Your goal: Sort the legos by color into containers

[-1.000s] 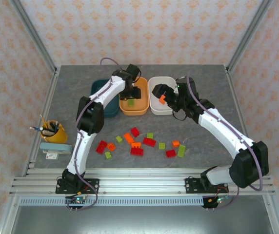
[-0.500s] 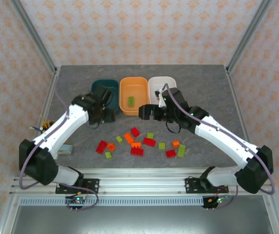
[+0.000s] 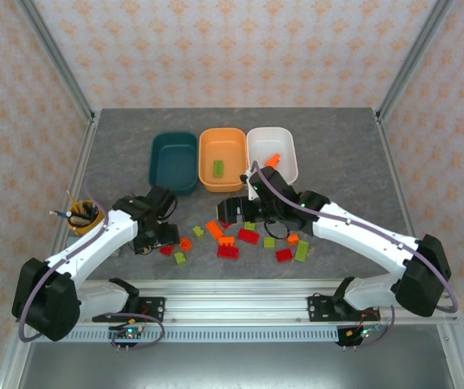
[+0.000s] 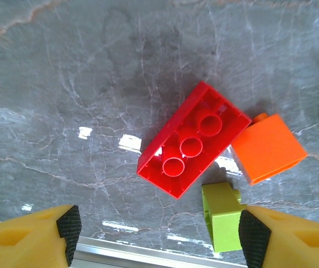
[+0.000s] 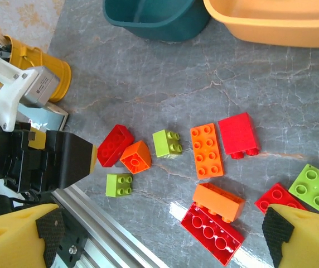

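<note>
Both arms have swung back from the tubs to the loose legos by the table's near edge. An orange brick now lies in the white tub and a green brick in the orange tub, so two are sorted. The teal tub holds none. The left fingers, apart and empty, reach low over a red brick. The right fingers, wide apart, hover above mid-pile.
</note>
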Motion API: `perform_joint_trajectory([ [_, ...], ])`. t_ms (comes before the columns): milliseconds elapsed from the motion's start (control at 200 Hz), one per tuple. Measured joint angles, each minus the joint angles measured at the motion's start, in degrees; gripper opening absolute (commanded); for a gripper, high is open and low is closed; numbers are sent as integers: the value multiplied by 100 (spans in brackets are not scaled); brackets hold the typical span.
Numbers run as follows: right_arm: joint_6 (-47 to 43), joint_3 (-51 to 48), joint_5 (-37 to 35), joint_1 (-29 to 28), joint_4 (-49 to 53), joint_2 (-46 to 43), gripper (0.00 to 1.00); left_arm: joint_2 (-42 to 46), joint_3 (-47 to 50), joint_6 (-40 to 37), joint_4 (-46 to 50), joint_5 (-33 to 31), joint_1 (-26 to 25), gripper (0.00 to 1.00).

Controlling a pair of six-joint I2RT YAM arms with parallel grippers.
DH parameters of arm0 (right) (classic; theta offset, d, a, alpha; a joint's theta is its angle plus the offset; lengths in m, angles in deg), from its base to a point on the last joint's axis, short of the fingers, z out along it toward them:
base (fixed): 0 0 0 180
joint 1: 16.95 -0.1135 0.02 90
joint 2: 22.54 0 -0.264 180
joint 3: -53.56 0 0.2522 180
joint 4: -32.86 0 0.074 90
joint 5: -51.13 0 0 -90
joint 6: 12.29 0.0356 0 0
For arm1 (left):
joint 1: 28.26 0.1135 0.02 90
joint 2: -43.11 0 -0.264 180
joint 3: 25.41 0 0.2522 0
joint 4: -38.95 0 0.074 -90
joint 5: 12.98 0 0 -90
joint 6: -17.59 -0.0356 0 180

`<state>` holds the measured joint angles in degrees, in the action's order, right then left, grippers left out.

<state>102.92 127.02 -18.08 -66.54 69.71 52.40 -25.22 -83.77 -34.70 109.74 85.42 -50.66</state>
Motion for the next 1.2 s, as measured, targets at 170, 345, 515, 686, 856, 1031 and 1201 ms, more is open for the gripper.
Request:
perform_joint_trajectory([
  [170, 138, -133, -39, 0, -107, -24, 94, -315, 9, -2, -157, 92, -9, 74],
  [345, 201, -149, -105, 0, -146, -72, 94, -525, 9, 0, -240, 122, -68, 72],
  [515, 203, -149, -144, 0, -151, -81, 94, -636, 22, 24, -249, 96, -125, 71],
  [686, 203, -149, -151, 0, -162, -79, 94, -855, 22, 46, -271, 11, -127, 70],
  [856, 201, -149, -151, 0, -164, -15, 94, -944, 63, 90, -339, -50, -160, 68],
  [1031, 201, -146, -151, 0, -162, 63, 94, -1222, 63, 85, -476, -116, -164, 66],
  [1201, 201, -133, -151, 0, -162, 96, 94, -1434, -24, -26, -507, -114, -164, 66],
])
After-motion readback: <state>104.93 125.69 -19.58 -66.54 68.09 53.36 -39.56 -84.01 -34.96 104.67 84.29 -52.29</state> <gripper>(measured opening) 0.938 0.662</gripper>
